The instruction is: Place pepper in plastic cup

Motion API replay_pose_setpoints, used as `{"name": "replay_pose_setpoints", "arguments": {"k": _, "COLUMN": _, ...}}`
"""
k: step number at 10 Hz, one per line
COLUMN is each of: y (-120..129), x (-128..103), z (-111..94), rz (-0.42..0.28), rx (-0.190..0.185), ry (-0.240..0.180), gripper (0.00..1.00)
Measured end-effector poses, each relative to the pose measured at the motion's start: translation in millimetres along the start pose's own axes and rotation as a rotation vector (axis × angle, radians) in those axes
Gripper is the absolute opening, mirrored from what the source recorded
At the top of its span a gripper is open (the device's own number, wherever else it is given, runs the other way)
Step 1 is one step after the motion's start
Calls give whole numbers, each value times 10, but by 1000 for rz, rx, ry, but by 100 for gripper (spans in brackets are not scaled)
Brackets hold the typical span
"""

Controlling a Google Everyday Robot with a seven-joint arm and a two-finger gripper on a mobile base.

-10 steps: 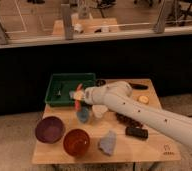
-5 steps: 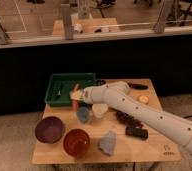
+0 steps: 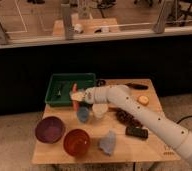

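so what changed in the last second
Little. The gripper with the pepper edged slightly left and lower, above the plastic cup, beside the green tray. The pepper is not yet in the cup. White cup, bowls and the rest stayed put.

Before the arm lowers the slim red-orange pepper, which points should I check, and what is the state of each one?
1. Gripper at the slim red-orange pepper: ok.
2. Firmness of the hold: cannot tell.
3. Pepper over the small blue-grey plastic cup: ok, slightly to its left.
4. Cup upright: ok.
5. White cup directly beside the target, risk of contact: not ok.
6. Blue-grey cup empty inside: cannot tell.
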Motion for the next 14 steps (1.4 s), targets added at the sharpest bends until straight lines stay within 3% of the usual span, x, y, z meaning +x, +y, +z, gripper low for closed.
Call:
{"name": "replay_pose_setpoints", "arguments": {"k": 6, "y": 213, "x": -105, "z": -3, "rz": 13, "rx": -27, "ry": 5, "gripper": 0}}
{"name": "replay_pose_setpoints", "arguments": {"k": 9, "y": 343, "x": -140, "z": -16, "rz": -50, "rx": 24, "ry": 24, "gripper": 0}}
{"name": "replay_pose_setpoints", "arguments": {"k": 14, "y": 402, "x": -211, "z": 78, "rz": -107, "rx": 101, "ry": 15, "gripper": 0}}
